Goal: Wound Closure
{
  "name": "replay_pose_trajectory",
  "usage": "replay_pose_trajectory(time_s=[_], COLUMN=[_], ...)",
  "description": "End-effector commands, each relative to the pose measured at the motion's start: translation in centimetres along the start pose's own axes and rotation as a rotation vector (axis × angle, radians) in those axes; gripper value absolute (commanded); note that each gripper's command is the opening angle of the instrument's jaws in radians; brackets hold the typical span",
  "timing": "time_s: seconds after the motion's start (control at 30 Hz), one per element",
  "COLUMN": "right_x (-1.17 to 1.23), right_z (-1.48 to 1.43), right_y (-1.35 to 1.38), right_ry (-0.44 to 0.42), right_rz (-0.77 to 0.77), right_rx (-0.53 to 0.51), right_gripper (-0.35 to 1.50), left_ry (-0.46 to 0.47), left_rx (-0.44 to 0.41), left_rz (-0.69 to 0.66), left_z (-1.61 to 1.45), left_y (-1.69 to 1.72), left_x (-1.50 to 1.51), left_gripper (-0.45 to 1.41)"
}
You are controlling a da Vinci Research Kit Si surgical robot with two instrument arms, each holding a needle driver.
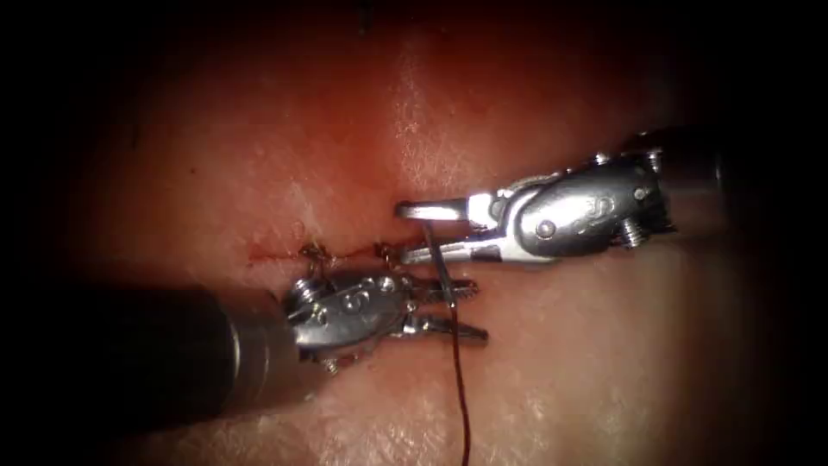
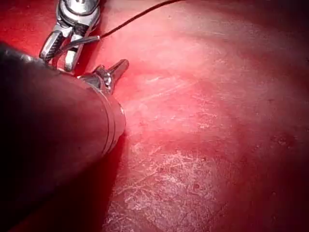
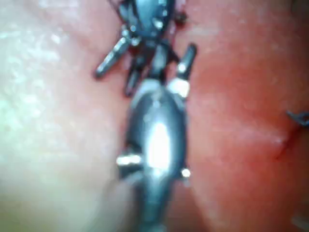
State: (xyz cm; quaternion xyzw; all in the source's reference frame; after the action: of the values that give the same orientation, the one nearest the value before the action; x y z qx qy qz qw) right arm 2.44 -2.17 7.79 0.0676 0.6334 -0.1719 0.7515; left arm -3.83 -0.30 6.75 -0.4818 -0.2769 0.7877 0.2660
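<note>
Nearest the endoscope, the left tool (image 1: 448, 312) reaches in over the tissue (image 1: 604, 371), its 2 jaws parted with nothing between them. Above it, the right tool (image 1: 412, 231) has its 2 jaws apart around the needle (image 1: 442, 267), which slants between both tools beside the cut (image 1: 285, 253). Dark thread (image 1: 461, 388) trails down from the needle across the tissue.

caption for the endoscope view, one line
Both tools' open jaws meet at the needle, thread trailing, beside the cut.
</note>
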Motion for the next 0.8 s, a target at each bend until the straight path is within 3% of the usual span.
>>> replay_pose_trajectory(time_s=[0.03,0.2,0.53,0.8], right_x=[-0.03,-0.02,-0.21,-0.22], right_z=[0.05,0.00,-0.30,-0.31], right_y=[-0.01,0.02,0.07,0.08], right_ry=[0.004,-0.001,0.029,0.026], right_rz=[0.001,-0.001,0.163,0.179], right_rx=[-0.004,-0.027,-0.133,-0.168], right_gripper=[-0.35,-0.35,-0.35,-0.35], left_ry=[-0.004,-0.013,-0.022,-0.029], left_rx=[-0.005,-0.015,-0.027,-0.026], left_rz=[-0.008,-0.019,-0.019,-0.029], left_z=[0.11,0.14,0.10,0.15], left_y=[-0.03,-0.10,-0.10,-0.16], left_x=[-0.09,-0.21,-0.23,-0.35], left_gripper=[0.34,0.34,0.34,0.34])
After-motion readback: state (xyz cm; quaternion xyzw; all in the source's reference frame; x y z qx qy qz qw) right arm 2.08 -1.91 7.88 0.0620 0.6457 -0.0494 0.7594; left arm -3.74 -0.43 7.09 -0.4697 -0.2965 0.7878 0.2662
